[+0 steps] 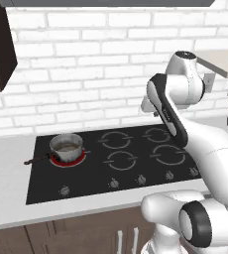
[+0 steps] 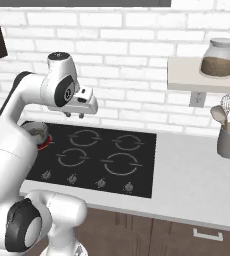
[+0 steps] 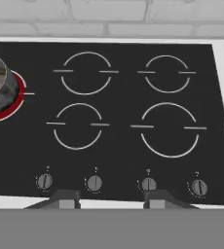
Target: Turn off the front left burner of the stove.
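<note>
Stove (image 1: 136, 168) set in the pale bench (image 1: 7, 173); front left burner (image 1: 69, 158) glows red at its left end under a small saucepan (image 1: 66, 146). Pincer (image 2: 74, 114) hangs above the cooktop, fingers spread, holding nothing. 5 knobs (image 1: 114, 183) line the near edge.

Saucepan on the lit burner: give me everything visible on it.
The saucepan is small, round and metallic grey, with a dull grey inside; contents unclear. It stands upright on the front left burner, whose red glow rings its base, at the left end of the black glass stove. A thin dark handle sticks out to the left over the glass. No lid. Nothing else touches it; the gripper hovers apart, above the stove.
</note>
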### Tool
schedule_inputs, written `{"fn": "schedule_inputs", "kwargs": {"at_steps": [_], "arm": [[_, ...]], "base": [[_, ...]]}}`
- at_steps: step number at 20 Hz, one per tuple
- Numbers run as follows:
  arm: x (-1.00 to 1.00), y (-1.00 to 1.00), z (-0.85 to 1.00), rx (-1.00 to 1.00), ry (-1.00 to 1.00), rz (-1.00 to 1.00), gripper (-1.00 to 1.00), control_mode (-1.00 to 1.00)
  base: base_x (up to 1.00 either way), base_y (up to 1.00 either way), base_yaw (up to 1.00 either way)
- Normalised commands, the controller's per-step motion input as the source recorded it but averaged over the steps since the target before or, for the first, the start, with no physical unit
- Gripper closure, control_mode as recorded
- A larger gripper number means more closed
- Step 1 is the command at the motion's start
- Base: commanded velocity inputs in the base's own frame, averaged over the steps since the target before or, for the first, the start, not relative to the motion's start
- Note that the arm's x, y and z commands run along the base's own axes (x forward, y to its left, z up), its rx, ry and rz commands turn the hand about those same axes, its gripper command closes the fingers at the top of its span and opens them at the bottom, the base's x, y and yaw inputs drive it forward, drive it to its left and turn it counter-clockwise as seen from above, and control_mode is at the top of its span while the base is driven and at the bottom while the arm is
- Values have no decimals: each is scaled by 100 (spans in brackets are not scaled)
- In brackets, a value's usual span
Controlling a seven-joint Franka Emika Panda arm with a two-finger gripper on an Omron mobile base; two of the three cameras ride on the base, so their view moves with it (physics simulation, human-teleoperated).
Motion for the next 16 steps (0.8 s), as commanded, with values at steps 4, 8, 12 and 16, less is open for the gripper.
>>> {"fn": "schedule_inputs", "kwargs": {"at_steps": [4, 8, 12, 16], "arm": [[-24, 23, -2, -6, -2, 5, -100, -100], [-51, 94, -18, -26, 0, 31, -100, -100], [-45, 100, -30, -34, 1, 42, -100, -100], [-9, 100, -44, -20, 7, 49, -100, -100]], "base": [[0, 0, 0], [0, 0, 0], [0, 0, 0], [0, 0, 0]]}}
